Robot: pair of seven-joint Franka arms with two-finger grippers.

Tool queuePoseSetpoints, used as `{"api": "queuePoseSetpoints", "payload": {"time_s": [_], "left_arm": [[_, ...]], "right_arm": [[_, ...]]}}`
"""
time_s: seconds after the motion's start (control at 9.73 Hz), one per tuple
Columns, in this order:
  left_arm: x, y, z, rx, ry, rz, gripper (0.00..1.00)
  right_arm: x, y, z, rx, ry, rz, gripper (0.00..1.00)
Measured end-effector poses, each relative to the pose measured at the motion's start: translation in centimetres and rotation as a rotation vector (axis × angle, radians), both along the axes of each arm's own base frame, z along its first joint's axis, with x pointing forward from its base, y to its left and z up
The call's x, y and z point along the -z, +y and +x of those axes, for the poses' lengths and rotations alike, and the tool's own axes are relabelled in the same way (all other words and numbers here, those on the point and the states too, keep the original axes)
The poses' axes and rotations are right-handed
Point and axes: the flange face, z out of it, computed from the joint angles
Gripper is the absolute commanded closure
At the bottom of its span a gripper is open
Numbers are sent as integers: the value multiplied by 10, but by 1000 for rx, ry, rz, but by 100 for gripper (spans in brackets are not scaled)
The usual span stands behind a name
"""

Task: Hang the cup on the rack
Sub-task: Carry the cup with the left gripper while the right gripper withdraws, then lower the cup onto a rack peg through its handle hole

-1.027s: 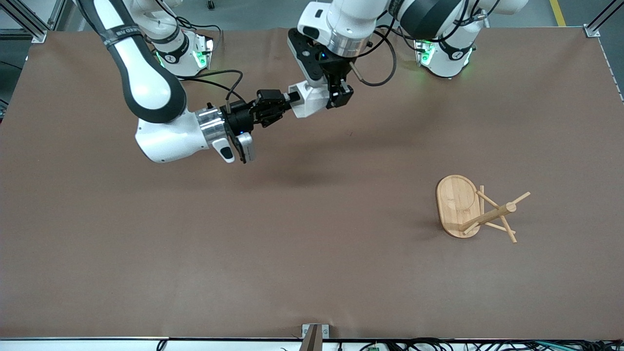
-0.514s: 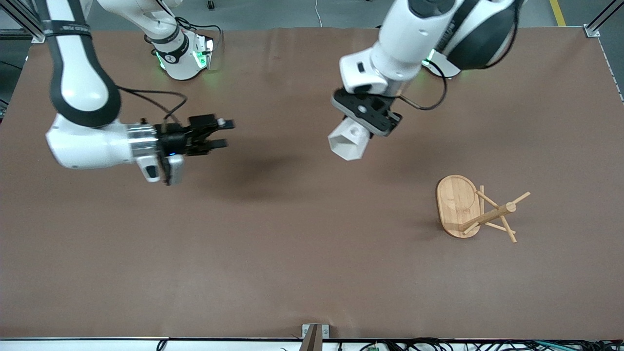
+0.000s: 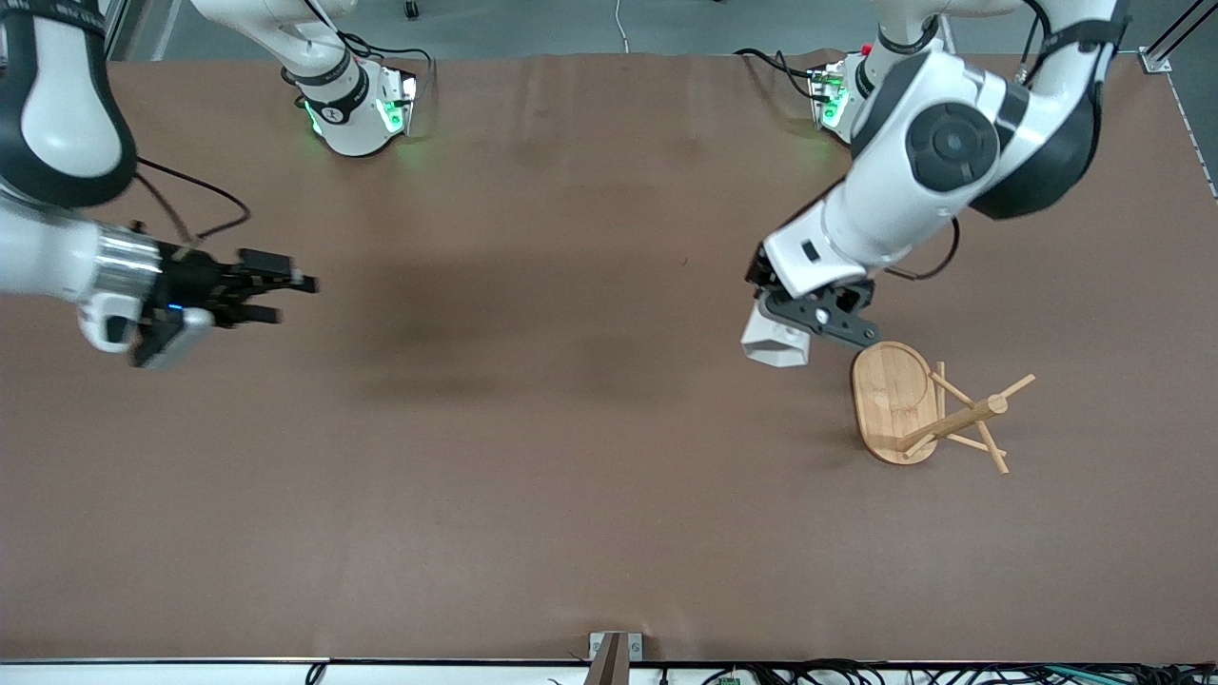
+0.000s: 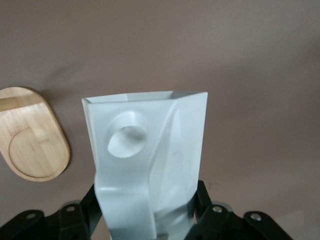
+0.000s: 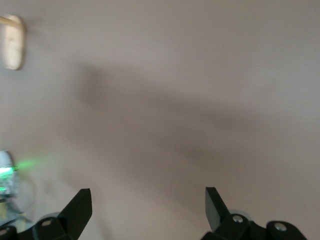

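The front view shows the left gripper [image 3: 797, 328] in the air over the bare brown table [image 3: 571, 476], just beside the oval base of the rack [image 3: 899, 401], clamped on the cup [image 3: 775, 344]; most of the cup is hidden there under the wrist. The left wrist view supplies the detail: black fingers [image 4: 82, 215] pinch the cup's base end, the block handle with its round hole faces the camera, and the long axis runs away from the gripper, mouth pointing sideways. The rack stands upright toward the left arm's end, post pointing up. The right gripper [image 3: 276, 285] hangs over the right arm's end of the table, fingers [image 5: 77, 207] spread, holding nothing.
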Motion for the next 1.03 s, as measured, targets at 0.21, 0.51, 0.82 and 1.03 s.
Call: {"api": "queuePoseSetpoints", "payload": {"time_s": [0.21, 0.51, 0.82, 1.03], "left_arm": [[21, 37, 12, 49, 28, 12, 84], [43, 78, 18, 38, 43, 16, 84], [48, 108, 15, 30, 14, 18, 84], [47, 130, 16, 54, 10, 19, 84]], "right_arm": [[-62, -35, 3, 55, -44, -177, 0], [-151, -48, -7, 138, -49, -352, 0], [-203, -54, -21, 151, -68, -403, 0], [-215, -58, -24, 163, -84, -420, 0]]}}
